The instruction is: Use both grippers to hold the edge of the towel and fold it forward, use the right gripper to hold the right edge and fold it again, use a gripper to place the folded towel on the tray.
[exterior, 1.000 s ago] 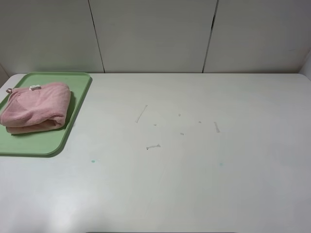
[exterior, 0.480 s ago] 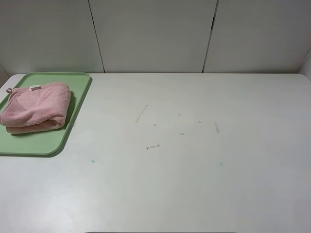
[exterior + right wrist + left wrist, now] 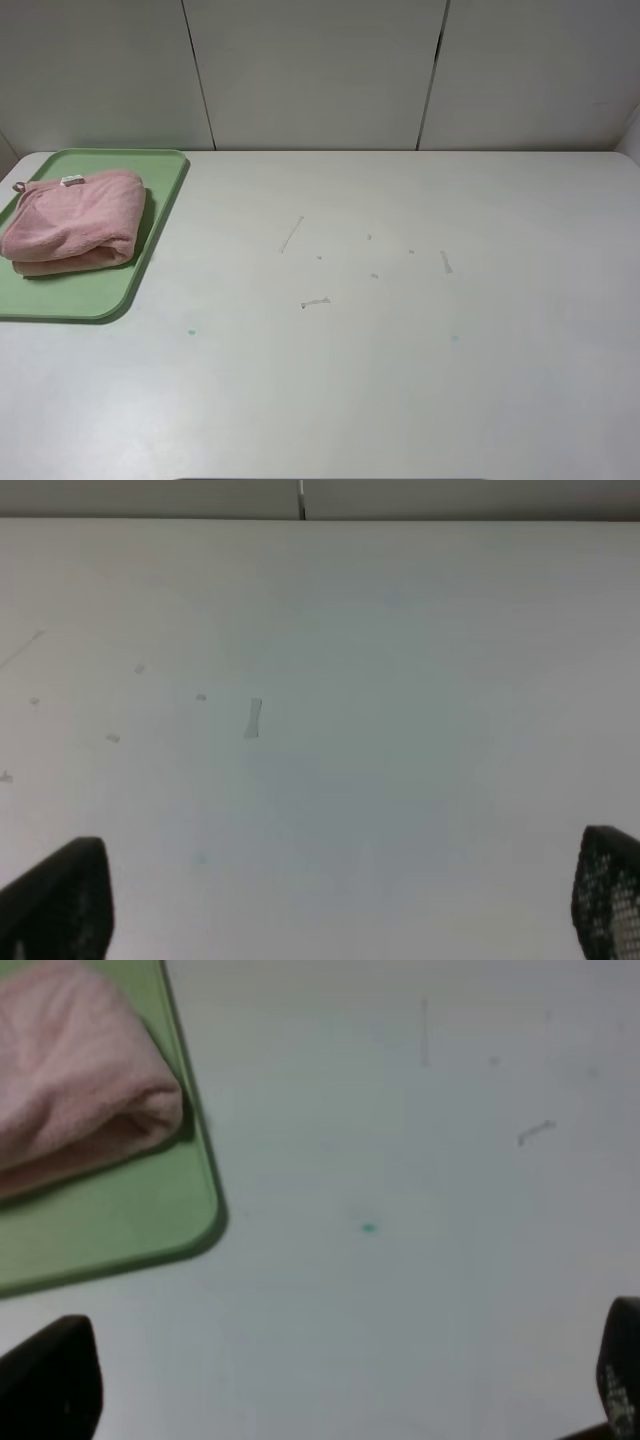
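The pink towel lies folded in a thick bundle on the light-green tray at the table's back left, its white label and corner loop at the far side. The left wrist view shows the same towel and a corner of the tray. My left gripper hovers open over bare table to the right of the tray, holding nothing. My right gripper is open too, above bare table on the right side. Neither arm appears in the exterior high view.
The white table carries small scuff marks and bits of tape near its middle, plus two tiny teal dots. A panelled white wall rises behind the table's far edge.
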Robot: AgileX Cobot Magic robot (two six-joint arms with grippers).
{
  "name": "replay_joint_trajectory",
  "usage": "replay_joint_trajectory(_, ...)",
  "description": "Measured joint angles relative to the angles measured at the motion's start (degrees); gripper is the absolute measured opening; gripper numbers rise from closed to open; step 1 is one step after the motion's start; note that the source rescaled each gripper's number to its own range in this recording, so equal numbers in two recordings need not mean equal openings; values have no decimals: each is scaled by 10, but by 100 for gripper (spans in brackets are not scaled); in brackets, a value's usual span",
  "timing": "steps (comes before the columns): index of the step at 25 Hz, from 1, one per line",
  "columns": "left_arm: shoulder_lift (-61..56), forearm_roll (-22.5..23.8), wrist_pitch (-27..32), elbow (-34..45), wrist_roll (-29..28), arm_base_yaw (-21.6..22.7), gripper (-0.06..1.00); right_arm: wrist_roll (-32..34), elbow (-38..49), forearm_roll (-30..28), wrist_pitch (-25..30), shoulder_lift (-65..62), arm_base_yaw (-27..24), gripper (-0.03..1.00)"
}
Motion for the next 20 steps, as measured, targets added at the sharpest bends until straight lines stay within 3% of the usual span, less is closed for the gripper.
replay_joint_trajectory(7, 0, 15, -2, 2, -44, 0, 100, 0, 0, 0, 0, 0, 0, 100)
replay_joint_trajectory(20, -1, 22, -2, 2, -51, -12, 99, 0, 0, 0, 0, 0, 0, 100)
